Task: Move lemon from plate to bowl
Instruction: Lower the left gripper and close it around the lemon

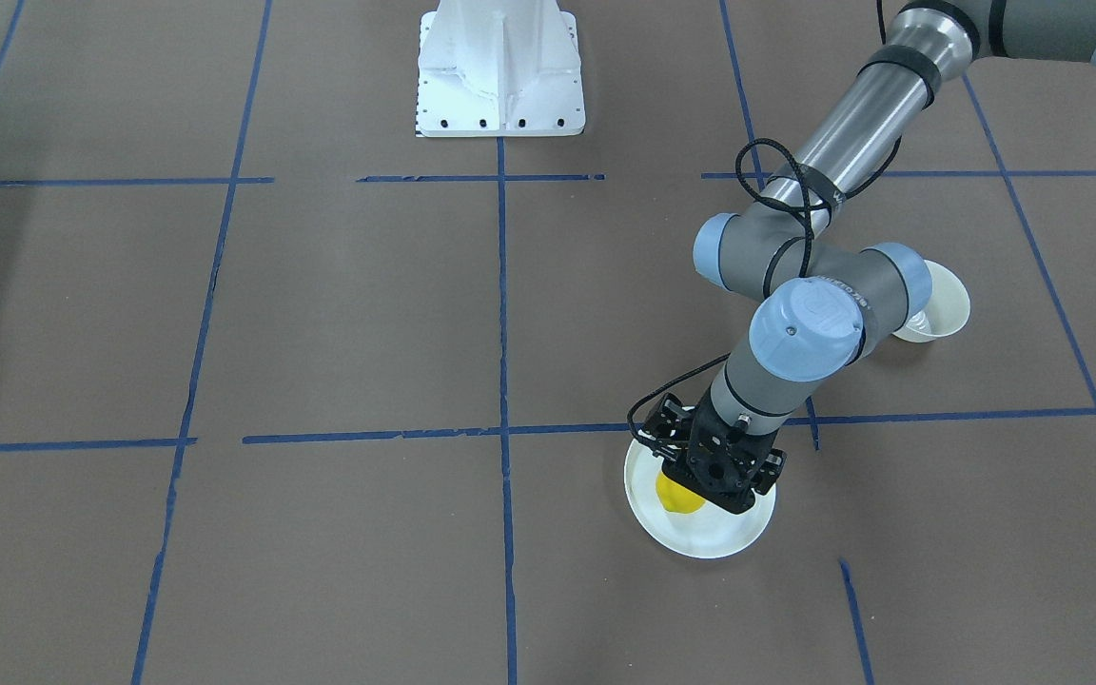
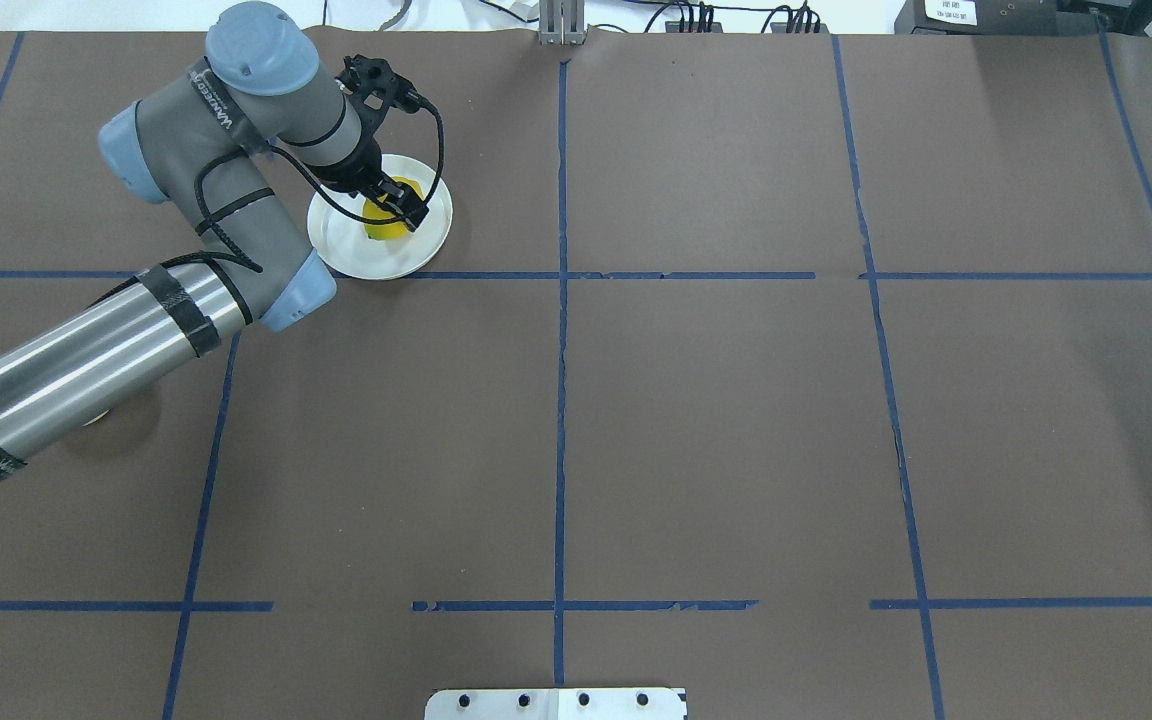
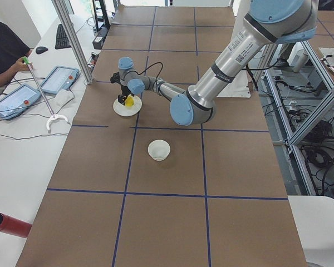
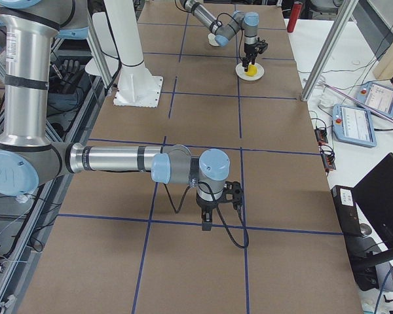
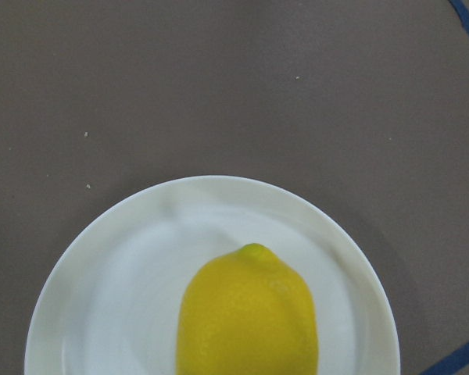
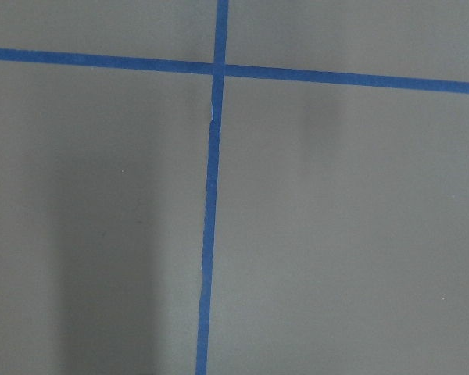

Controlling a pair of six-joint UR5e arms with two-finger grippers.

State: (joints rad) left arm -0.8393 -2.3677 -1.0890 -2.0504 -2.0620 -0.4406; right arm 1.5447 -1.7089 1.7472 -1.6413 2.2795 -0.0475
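Note:
The yellow lemon [image 5: 247, 316] lies on the white plate [image 5: 125, 258] at the far left of the table. It also shows in the overhead view [image 2: 379, 222] and the front view [image 1: 674, 496]. My left gripper [image 2: 394, 206] is down over the lemon with its fingers beside it. The jaws are open, not closed on it. The small white bowl [image 1: 946, 304] stands apart from the plate, partly behind my left arm's elbow, and shows in the left side view [image 3: 159, 149]. My right gripper [image 4: 209, 219] hangs low over bare table; I cannot tell its state.
Brown paper with blue tape lines [image 2: 561, 400] covers the table. The white robot base [image 1: 500, 71] stands at the table's middle edge. Operator tablets [image 3: 58, 79] lie on the side bench. A red cylinder [image 3: 8, 225] lies off the table's corner.

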